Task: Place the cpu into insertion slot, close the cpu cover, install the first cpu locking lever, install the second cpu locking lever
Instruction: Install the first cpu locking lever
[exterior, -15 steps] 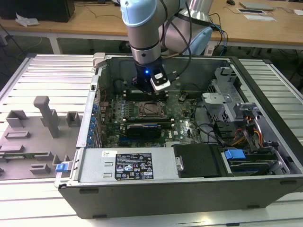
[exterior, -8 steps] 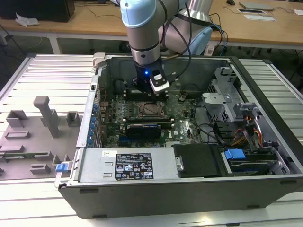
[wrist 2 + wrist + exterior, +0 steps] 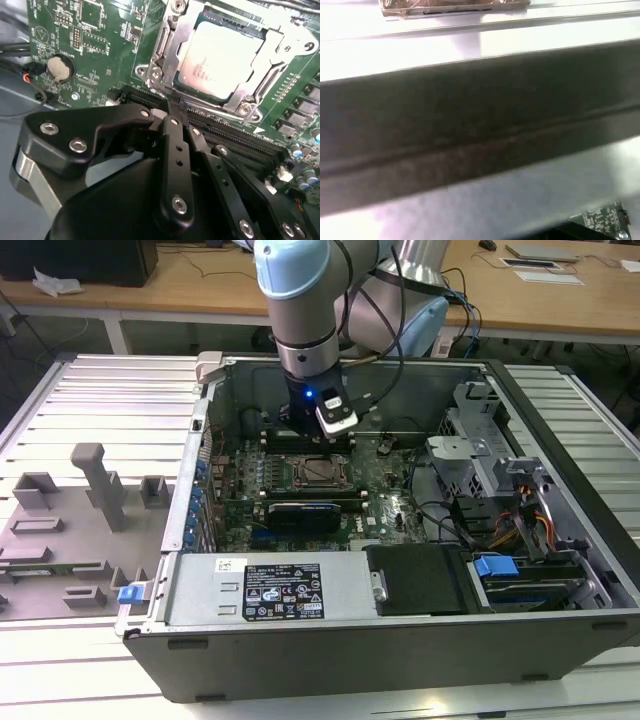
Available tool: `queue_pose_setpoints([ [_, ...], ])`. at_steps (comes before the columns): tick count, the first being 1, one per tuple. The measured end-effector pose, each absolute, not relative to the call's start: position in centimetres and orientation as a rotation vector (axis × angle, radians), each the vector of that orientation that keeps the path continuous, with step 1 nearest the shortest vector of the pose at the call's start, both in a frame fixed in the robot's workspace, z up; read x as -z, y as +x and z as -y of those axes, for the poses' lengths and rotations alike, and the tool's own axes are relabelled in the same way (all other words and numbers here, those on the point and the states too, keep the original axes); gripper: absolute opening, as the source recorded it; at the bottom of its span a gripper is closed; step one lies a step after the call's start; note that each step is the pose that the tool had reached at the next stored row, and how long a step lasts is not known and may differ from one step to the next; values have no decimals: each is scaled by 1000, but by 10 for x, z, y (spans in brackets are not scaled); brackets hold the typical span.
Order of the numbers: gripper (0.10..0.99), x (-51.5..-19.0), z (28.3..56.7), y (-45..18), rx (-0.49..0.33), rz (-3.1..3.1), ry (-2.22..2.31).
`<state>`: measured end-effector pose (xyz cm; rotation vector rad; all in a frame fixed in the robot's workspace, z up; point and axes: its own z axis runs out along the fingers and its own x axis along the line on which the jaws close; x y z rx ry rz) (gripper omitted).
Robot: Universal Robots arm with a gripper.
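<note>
Two steps are looking done: cpu (image 3: 220, 57) is sitting in the insertion slot (image 3: 322, 473) mid-motherboard (image 3: 90, 40), cpu cover (image 3: 260, 85) down. Gripper (image 3: 174, 107), pinched together empty, is hovering by a locking lever (image 3: 165, 40).

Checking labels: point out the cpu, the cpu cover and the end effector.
cpu (image 3: 220, 55), second wrist view, middle of its metal top.
cpu cover (image 3: 167, 42), second wrist view, frame edge.
end effector (image 3: 174, 112), second wrist view, fingertips.

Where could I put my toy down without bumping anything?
The ribbed metal table right of the computer case, in the exterior view, looks bare. Its left side is crowded with grey holders. Inside, the claw sits beside the cpu.
</note>
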<state>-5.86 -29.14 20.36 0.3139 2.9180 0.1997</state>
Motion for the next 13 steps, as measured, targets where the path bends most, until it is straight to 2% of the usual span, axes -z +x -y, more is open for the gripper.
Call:
queue_pose_setpoints([
  [7,106,-222,291,-58,-147,-2917,315],
  [13,106,-222,291,-58,-132,-2939,318],
])
